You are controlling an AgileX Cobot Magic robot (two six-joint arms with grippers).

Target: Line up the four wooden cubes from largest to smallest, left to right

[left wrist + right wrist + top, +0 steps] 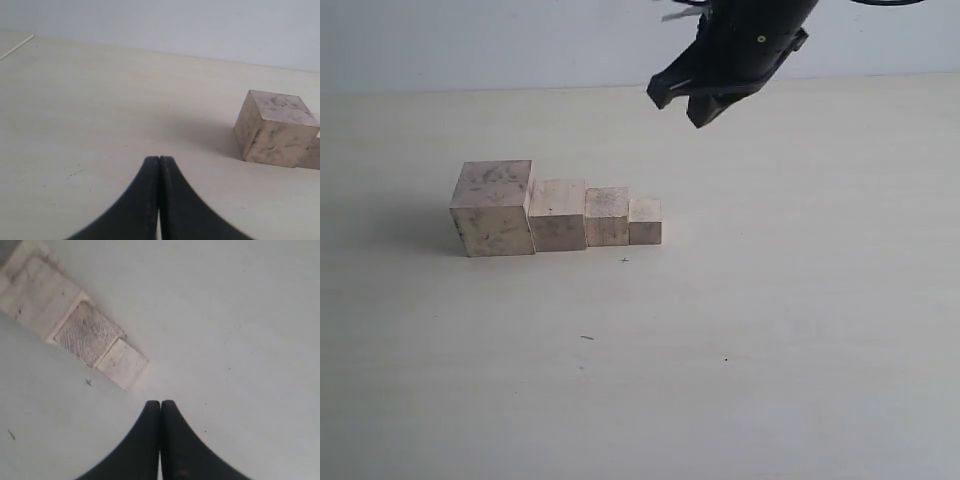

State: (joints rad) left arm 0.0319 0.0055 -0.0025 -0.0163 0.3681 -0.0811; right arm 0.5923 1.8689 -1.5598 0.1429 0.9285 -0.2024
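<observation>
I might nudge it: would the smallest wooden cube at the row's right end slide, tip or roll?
Probably slides, not rolls: the smallest cube has flat faces and sits flat on the table. Likely rigid and light, being small raw wood. Pushed toward the row, it would probably shove the next cube touching it.

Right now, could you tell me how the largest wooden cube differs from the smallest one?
Size: the largest cube stands taller and wider than the smallest cube. Place: the largest cube ends the row on the left, the smallest cube on the right. Surface: the largest cube shows dark speckles; the smallest cube looks nearly clean. Both are pale wood, resting flat in one row.
</observation>
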